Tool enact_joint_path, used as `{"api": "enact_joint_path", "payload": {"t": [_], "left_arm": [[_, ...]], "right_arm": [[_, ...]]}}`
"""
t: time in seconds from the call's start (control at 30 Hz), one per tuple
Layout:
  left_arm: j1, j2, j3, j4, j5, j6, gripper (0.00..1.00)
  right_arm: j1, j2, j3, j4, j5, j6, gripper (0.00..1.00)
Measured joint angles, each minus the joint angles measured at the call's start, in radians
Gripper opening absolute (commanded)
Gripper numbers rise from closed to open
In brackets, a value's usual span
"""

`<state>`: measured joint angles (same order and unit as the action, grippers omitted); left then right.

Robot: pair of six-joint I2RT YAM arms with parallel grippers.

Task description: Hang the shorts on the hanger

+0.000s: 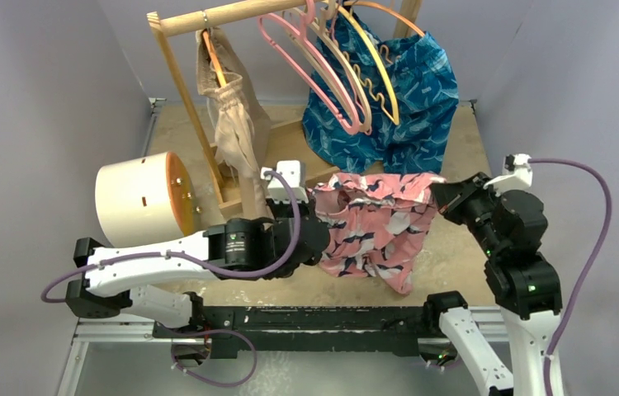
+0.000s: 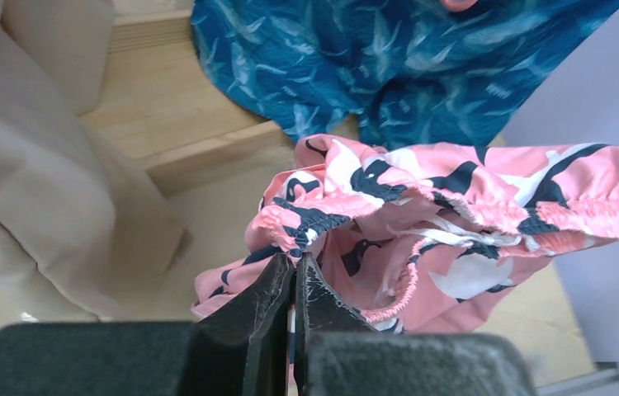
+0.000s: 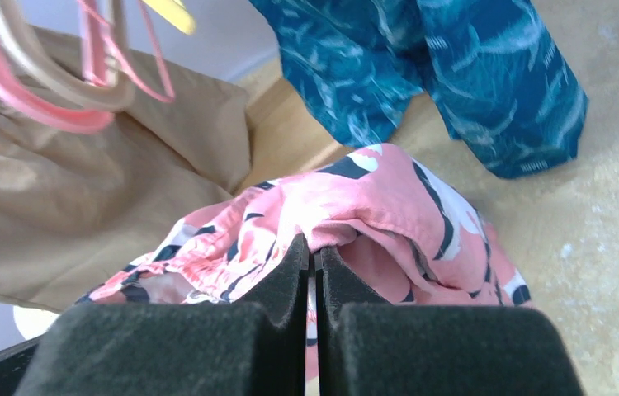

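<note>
White drum (image 1: pixel 137 198) lies on its side at far left, well apart from the work, so no bearing on it. Beige shorts (image 1: pixel 232 124) hang from the wooden rail (image 1: pixel 224 15), already on their own orange hanger. Left hand (image 2: pixel 296 276): pinched tight on the left end of the waistband, a fold of fabric between the closed fingers. Shorts (image 1: pixel 376 227) hang spread between the two hands over the tabletop (image 1: pixel 455 247), waistband uppermost and pulled roughly level, legs drooping; can't tell whether the lowest hem touches the surface. Judged reason for the two-point hold: it keeps the waistband stretched and presentable to a hanger arm rather than bunched. Hanger (image 1: pixel 357 125) is on the rail behind and above the shorts, apart from them, crowded among other hangers. Blue shorts (image 1: pixel 409 99) hang just beside it and could snag. Right hand (image 3: pixel 314 256): clamped on the waistband's right end. Shorts not yet on the hanger; next move likely calls for the right hand to let go while the left keeps its hold.
</note>
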<state>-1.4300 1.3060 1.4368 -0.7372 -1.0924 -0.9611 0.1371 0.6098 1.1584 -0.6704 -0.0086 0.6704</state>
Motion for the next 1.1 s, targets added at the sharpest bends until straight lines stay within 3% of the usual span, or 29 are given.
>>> {"api": "enact_joint_path", "payload": {"t": [0.07, 0.23, 0.33, 0.63, 1.1], "left_arm": [[0.0, -0.004, -0.042, 0.016, -0.01, 0.026, 0.0], [0.002, 0.036, -0.219, 0.054, 0.024, 0.057, 0.0], [0.007, 0.059, -0.278, 0.076, 0.062, 0.061, 0.0], [0.01, 0.019, -0.343, 0.187, 0.132, 0.063, 0.0], [0.01, -0.049, -0.414, 0.289, 0.208, 0.064, 0.0]], "right_arm": [[0.0, -0.005, -0.041, -0.009, 0.0, -0.001, 0.04], [0.0, 0.001, -0.164, -0.048, 0.0, -0.02, 0.33], [0.0, 0.005, -0.164, -0.046, -0.014, -0.079, 0.41], [0.0, 0.059, 0.031, 0.04, -0.208, -0.237, 0.43], [0.01, 0.34, 0.275, 0.156, -0.372, -0.232, 0.43]]}}
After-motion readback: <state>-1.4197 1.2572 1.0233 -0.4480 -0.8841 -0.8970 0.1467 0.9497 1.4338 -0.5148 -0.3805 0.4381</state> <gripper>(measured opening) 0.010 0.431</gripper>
